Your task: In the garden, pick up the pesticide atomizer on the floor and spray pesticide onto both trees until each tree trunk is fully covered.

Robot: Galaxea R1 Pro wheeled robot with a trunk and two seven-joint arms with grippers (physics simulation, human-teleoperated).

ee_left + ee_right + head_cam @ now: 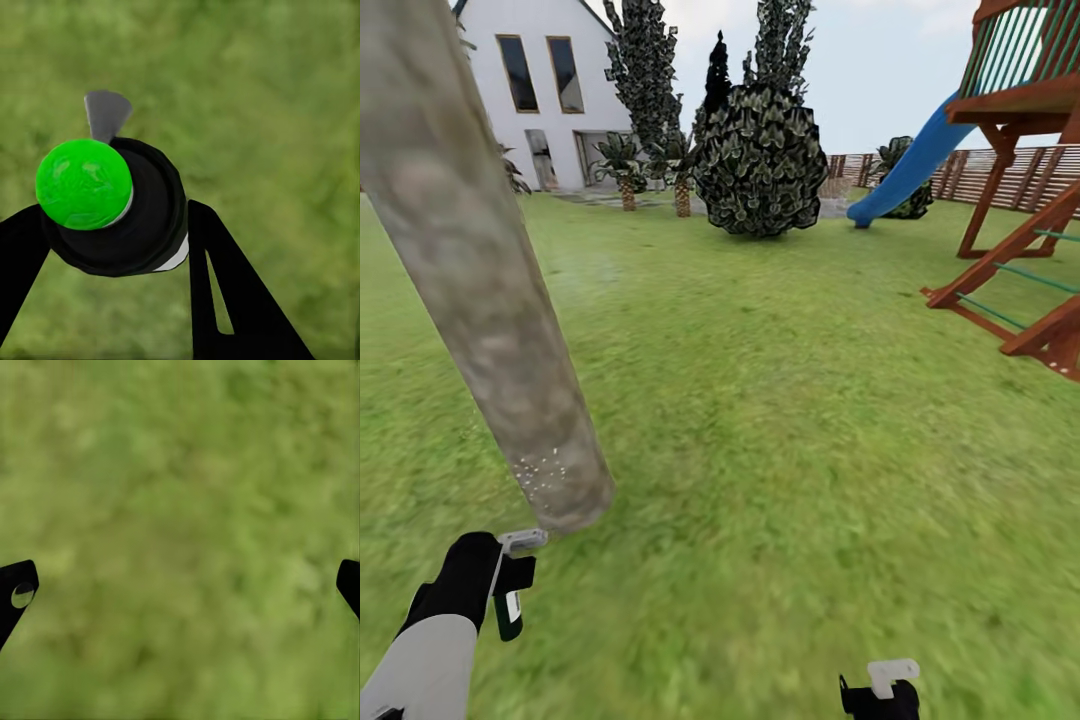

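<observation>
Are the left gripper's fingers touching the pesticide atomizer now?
Touching. The left wrist view shows the black fingers pressed against both sides of the round pesticide atomizer, with no gap at either side.

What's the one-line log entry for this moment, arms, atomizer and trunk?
left gripper: shut on pesticide atomizer | right gripper: open over grass | tree trunk: whitish pesticide specks near base only

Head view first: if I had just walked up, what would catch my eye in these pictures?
Probably the thick grey-brown tree trunk slanting across the left, with whitish pesticide specks near its foot. Just below it, the left hand holds a small black atomizer, whose bright green ball stands out in the left wrist view. Far right stands a wooden playhouse with a blue slide.
</observation>
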